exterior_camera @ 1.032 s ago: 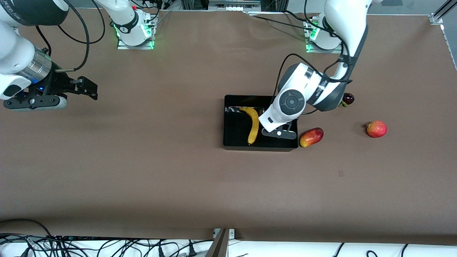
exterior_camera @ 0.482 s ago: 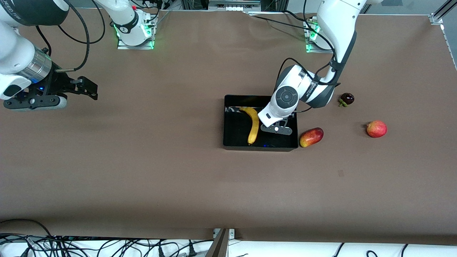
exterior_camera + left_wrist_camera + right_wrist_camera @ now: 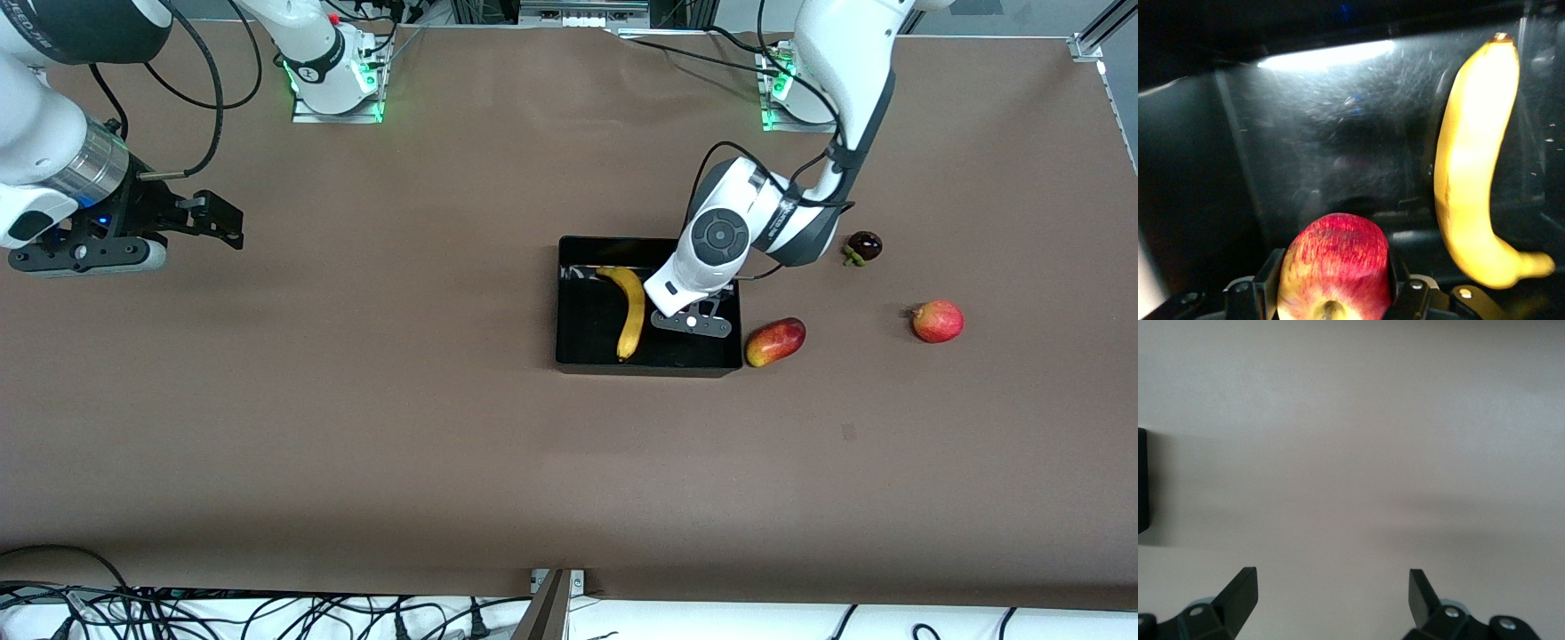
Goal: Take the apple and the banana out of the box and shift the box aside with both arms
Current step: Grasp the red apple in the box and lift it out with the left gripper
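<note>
Your left gripper (image 3: 692,331) is down inside the box (image 3: 578,356), at the end toward the left arm's base, and its fingers (image 3: 1268,283) are clamped on an apple (image 3: 1335,267) (red with yellowish streaks, seen only in the left wrist view, where it sits between the pads with its stem end toward the camera); from the front the arm's wrist hides that fruit, so you cannot tell there whether it touches the box floor. The banana (image 3: 630,311) lies in the box just beside the gripper, toward the right arm's end, stretched from the farther wall toward the nearer one; the left wrist view shows it (image 3: 1475,167) flat on the glossy floor, apart from the held apple. Outside the box, a mango (image 3: 774,341) rests just beside its wall toward the left arm's end; a second apple (image 3: 937,321) sits well apart from it, farther toward that end; a mangosteen (image 3: 863,246) lies farther from the front camera than both. Your right gripper (image 3: 218,222) waits over bare table toward the right arm's end, well apart from the box; its fingers (image 3: 1238,593) are spread wide with nothing between them.
</note>
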{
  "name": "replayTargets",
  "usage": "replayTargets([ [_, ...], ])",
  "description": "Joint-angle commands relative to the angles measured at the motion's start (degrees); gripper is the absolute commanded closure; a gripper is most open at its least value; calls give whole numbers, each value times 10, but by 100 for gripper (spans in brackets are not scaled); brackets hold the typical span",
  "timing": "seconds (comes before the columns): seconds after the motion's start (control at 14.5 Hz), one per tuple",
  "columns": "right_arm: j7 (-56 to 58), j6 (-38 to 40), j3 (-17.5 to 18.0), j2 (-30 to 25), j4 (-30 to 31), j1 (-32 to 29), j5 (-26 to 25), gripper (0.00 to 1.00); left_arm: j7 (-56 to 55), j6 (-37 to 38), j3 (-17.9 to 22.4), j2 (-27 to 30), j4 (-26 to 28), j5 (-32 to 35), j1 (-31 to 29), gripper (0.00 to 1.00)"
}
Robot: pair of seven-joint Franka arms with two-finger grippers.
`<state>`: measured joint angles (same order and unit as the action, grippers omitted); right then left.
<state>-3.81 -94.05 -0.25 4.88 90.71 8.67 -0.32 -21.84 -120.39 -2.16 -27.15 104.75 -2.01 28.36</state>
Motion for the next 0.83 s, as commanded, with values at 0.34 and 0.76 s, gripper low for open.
replayTargets([
  [0.34,4,5,-2,1,-6,2,8,0,142,260,8,18,-113,59,-100,91],
  [0.76,5,5,-5,1,-6,0,8,0,173,165,4,87,75,65,-135,97],
])
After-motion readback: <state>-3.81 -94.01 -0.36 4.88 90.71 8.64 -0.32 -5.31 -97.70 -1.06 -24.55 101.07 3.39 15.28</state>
